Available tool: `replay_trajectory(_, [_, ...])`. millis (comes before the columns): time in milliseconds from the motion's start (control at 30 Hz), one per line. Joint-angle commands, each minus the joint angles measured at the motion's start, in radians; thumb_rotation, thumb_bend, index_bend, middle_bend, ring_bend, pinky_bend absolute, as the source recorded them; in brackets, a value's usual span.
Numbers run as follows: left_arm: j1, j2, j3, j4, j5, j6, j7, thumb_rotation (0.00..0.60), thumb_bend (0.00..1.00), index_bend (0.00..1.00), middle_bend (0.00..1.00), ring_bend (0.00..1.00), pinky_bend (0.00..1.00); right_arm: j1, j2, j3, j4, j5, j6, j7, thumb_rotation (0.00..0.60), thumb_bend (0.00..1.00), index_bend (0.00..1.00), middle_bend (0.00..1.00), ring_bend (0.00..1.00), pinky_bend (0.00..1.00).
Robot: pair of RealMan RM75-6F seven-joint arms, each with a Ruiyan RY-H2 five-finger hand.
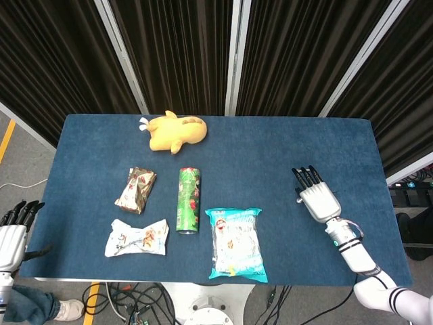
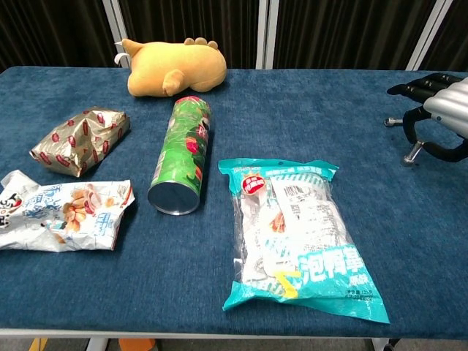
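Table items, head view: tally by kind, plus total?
Snack packets: 3 (foil packet, white packet, teal bag)
Cans: 1 (green can)
Plush toys: 1 (yellow plush)
Bolts: 2 (metal bolts)
Total: 7

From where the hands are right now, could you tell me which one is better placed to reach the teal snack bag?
Probably the right hand: it hovers open over the table, beside the teal snack bag. The left hand hangs off the table's left edge, beyond other packets.

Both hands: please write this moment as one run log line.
right hand: open, above blue table, holds nothing | left hand: open, off table edge | nearest: two metal bolts
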Motion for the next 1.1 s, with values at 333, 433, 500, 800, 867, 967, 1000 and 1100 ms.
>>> replay_trajectory(333, [0.0,0.0,0.0,-0.001,0.001,0.0,0.002,0.6,0.01,0.14,0.12,0.05,0.17,-0.004,0.018,0.002,-0.018,-0.003,0.01,0.022,0.6,0.27,0.16,0.04,0.0,0.0])
replay_trajectory(433, [0.001,0.002,0.0,-0.003,0.002,0.003,0.002,0.6,0.01,0.14,0.12,0.05,0.17,-0.013,0.039,0.015,-0.04,-0.002,0.041,0.034,0.6,0.26,0.13,0.04,0.0,0.0])
replay_trajectory(500, [0.001,0.003,0.0,-0.004,0.003,0.005,0.001,0.6,0.01,0.14,0.12,0.05,0.17,-0.02,0.058,0.028,-0.057,0.008,0.06,0.047,0.6,0.26,0.13,0.04,0.0,0.0])
replay_trajectory(800, [-0.001,0.004,-0.004,-0.007,0.002,0.003,0.005,0.6,0.01,0.14,0.12,0.05,0.17,0.015,0.087,0.12,-0.022,0.181,-0.086,0.123,0.6,0.26,0.16,0.04,0.0,0.0])
replay_trajectory(867, [-0.002,0.002,-0.003,-0.008,0.002,0.002,0.01,0.6,0.01,0.14,0.12,0.05,0.17,0.043,0.056,0.131,0.02,0.214,-0.155,0.139,0.6,0.26,0.17,0.04,0.0,0.0])
replay_trajectory(967, [-0.002,-0.001,-0.003,-0.007,-0.002,-0.002,0.013,0.6,0.01,0.14,0.12,0.05,0.17,0.076,-0.005,0.155,0.086,0.284,-0.253,0.181,0.6,0.27,0.19,0.04,0.0,0.0])
replay_trajectory(1000, [-0.003,-0.002,-0.003,-0.007,-0.002,-0.003,0.013,0.6,0.01,0.14,0.12,0.05,0.17,0.085,-0.025,0.162,0.113,0.301,-0.275,0.186,0.6,0.27,0.19,0.04,0.0,0.0])
replay_trajectory(1100, [-0.003,-0.001,-0.001,-0.005,-0.003,-0.008,0.013,0.6,0.01,0.14,0.12,0.05,0.17,0.111,-0.083,0.165,0.205,0.319,-0.313,0.181,0.6,0.28,0.2,0.03,0.0,0.0])
